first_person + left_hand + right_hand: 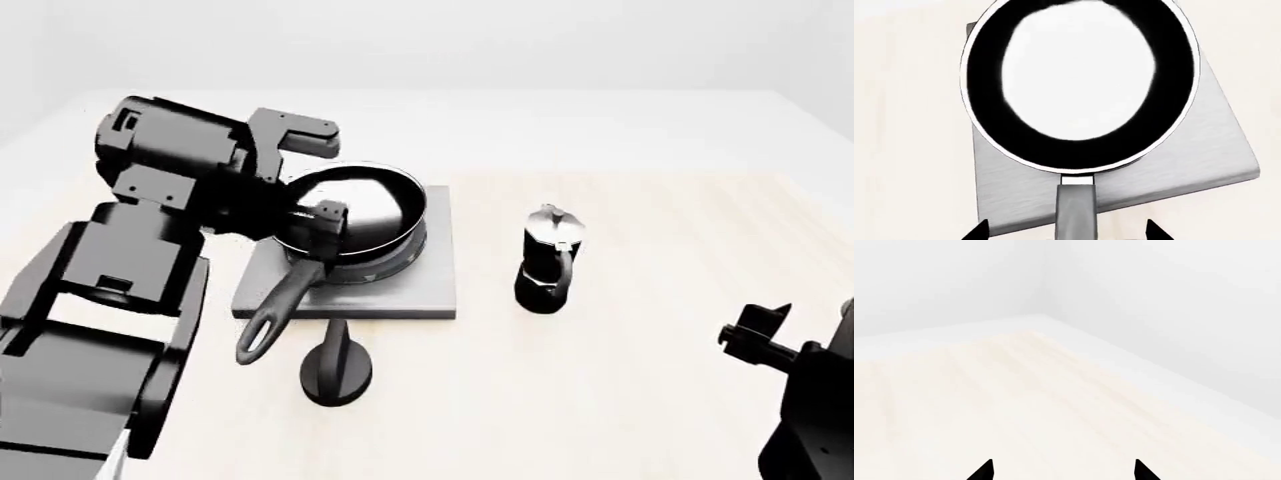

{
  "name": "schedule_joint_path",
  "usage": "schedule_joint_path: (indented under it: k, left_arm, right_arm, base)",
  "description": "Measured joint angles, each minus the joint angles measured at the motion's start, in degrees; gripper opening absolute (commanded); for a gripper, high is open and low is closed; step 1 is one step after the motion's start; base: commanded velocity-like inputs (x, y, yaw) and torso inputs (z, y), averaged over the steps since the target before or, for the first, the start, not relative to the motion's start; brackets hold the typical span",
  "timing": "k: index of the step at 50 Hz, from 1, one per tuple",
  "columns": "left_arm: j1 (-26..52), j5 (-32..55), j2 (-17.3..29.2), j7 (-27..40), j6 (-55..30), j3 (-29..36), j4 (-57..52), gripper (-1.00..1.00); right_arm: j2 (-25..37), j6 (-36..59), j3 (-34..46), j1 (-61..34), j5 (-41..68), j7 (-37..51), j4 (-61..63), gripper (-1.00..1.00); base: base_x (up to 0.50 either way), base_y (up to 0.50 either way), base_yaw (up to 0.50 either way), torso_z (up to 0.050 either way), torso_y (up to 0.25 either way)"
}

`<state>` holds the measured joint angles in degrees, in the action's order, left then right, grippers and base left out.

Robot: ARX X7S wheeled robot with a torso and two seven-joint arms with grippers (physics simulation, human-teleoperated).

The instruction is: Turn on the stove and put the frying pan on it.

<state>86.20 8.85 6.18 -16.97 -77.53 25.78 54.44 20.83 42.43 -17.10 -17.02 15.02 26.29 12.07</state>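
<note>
1. Although the frying pan [350, 222] already sits on the stove [424, 290], its bowl covers the burner while the long handle runs out past the plate's near edge toward the robot.
2. From the left wrist view, the left gripper [1066, 233] hangs just above that handle with its two dark fingertips spread wide on either side, gripping nothing.
3. Just in front of the stove, beside the handle's end, stands the small black knob [335, 368], upright and apart from the plate; whether it has been turned I cannot tell.
4. My judgement of the risk: if the left arm pulls away low or sideways, a fingertip could catch the handle and drag or tip the pan off the burner, and a swinging handle might strike the knob.
5. Right of the stove, the moka pot [549, 258] stands well clear.
6. Far right, the right gripper [1063, 471] points at bare table [987, 400], fingertips spread, idle.
</note>
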Motion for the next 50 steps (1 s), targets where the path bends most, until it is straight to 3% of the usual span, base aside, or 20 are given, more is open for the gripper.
schedule_joint_path:
  k: [5,11,14,17,23,31,50]
  left_arm:
    - [5.96,18.84,6.19,14.95,-4.85,7.02,-6.82,1.0]
    - [11.86,50.93,13.01,32.8,-7.86,12.71,-14.79,1.0]
    - [12.58,63.75,16.06,38.86,-7.82,13.46,-20.4,1.0]
    - [11.4,71.15,19.06,41.47,-5.96,12.65,-27.8,1.0]
    - [5.61,74.98,24.63,39.79,0.32,11.13,-42.88,1.0]
    - [-1.33,73.2,29.67,33.93,8.49,10.14,-56.79,1.0]
    - [-6.95,68.06,32.15,23.42,16.61,12.01,-72.02,1.0]
  right_arm:
    - [0.07,0.42,0.24,-0.23,0.06,0.12,0.4,1.0]
    - [0.15,0.99,0.6,-0.43,0.16,0.21,1.06,1.0]
    - [0.18,1.2,0.74,-0.41,0.26,0.18,1.45,1.0]
    - [0.24,1.39,1.11,-0.49,0.33,0.05,1.83,1.0]
    - [0.73,2.19,3.38,-1.51,0.45,-0.85,3.52,1.0]
    - [2.11,2.17,9.37,-4.27,1.28,-4.86,8.09,1.0]
    - [4.66,-3.5,20.72,-4.66,1.31,-12.66,17.91,1.0]
  base:
    - [0.0,0.0,0.0,0.0,0.0]
    - [0.0,0.0,0.0,0.0,0.0]
    - [0.0,0.0,0.0,0.0,0.0]
    - [0.0,0.0,0.0,0.0,0.0]
    - [0.0,0.0,0.0,0.0,0.0]
    - [0.0,0.0,0.0,0.0,0.0]
    - [0.0,0.0,0.0,0.0,0.0]
